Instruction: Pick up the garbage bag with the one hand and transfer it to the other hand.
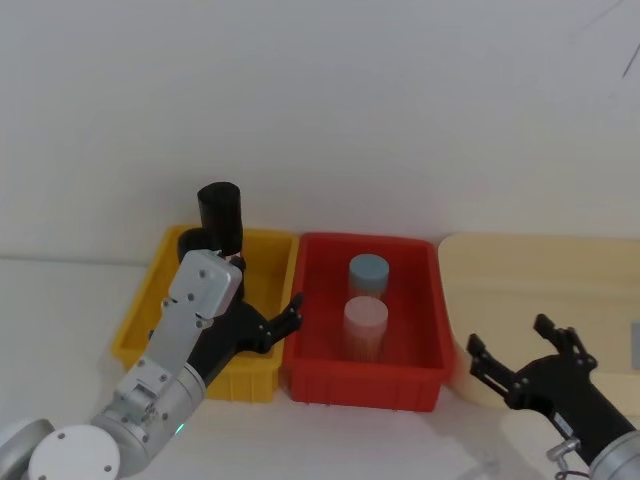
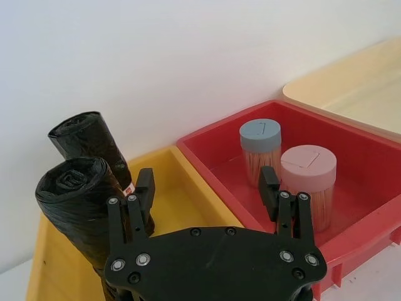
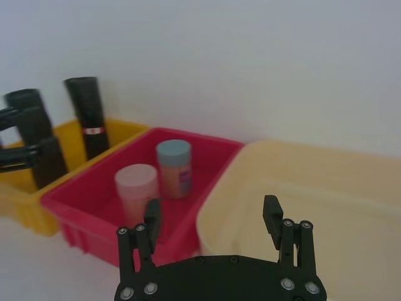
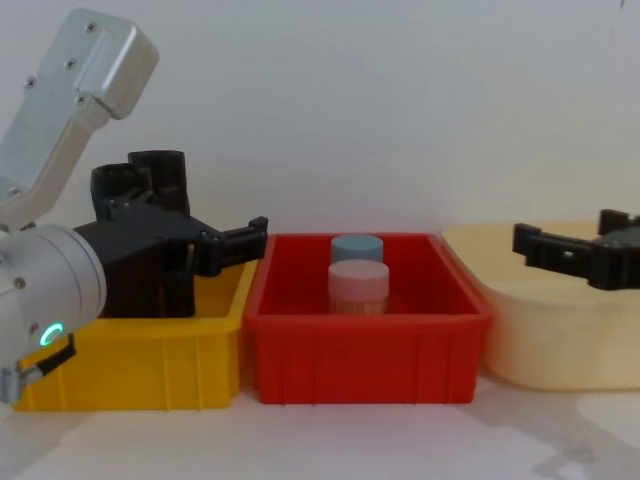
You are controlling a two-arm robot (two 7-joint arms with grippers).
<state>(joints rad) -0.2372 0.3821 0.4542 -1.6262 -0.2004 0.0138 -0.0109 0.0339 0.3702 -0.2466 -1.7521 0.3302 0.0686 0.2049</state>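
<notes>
The garbage bag [image 2: 72,200] is seen standing in the yellow bin [image 4: 130,365], towards its back, with the stickered roll [image 3: 86,106] just behind it. The left gripper [image 2: 207,179] is held over that bin, its fingers spread wide and nothing gripped. In the left wrist view the bag is shown just outside one finger rather than in the gap. In the right wrist view the fingers appear to cross it, so contact cannot be told. In the chest view both rolls are largely masked by the gripper, and a green ring [image 4: 50,333] is seen glowing on the wrist. The right gripper [image 3: 212,210] is held above the front of the cream bin [image 3: 326,188], fingers likewise wide and empty. Two lidded jars [image 2: 260,147] are seen in the red bin [image 4: 365,350] between the other two
</notes>
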